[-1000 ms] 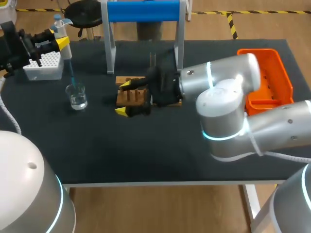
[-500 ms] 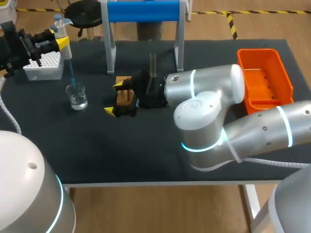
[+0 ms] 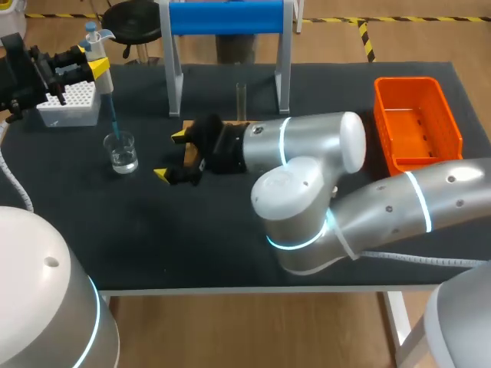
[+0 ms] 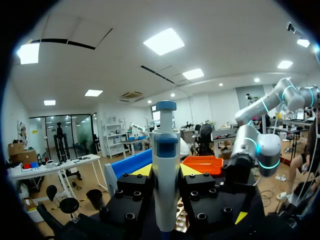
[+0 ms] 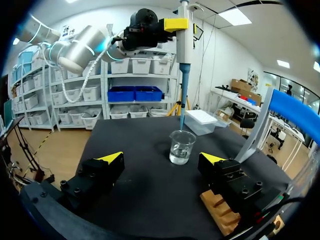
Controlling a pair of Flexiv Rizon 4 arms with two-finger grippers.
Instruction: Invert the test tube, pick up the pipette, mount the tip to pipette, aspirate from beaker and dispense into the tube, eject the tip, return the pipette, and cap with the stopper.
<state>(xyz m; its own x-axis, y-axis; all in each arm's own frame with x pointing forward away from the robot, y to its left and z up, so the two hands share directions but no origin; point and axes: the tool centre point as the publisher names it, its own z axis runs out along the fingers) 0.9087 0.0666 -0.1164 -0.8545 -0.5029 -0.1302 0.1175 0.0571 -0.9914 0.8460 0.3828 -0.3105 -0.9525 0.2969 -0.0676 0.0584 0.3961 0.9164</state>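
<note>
Aspirating from the beaker (image 3: 121,152) is judged to be the step in hand. The pipette (image 3: 105,80) is held upright in the left pincer (image 4: 166,172), clamped from both sides, with its blue tip pointing down at the beaker's mouth near the counter's (image 3: 230,230) left side. Whether liquid has been drawn up cannot be told. The right pincer (image 3: 170,155) is spread wide and empty, low over the counter between the beaker and the wooden rack (image 3: 192,149), where the test tube (image 3: 241,100) stands upright. Next, the pipette must be lifted clear of the glass rim and carried across to the tube. Room is tight. The right arm lies across the middle, the tip box (image 3: 69,103) sits near the beaker, and the blue stand's (image 3: 226,17) legs flank the tube.
</note>
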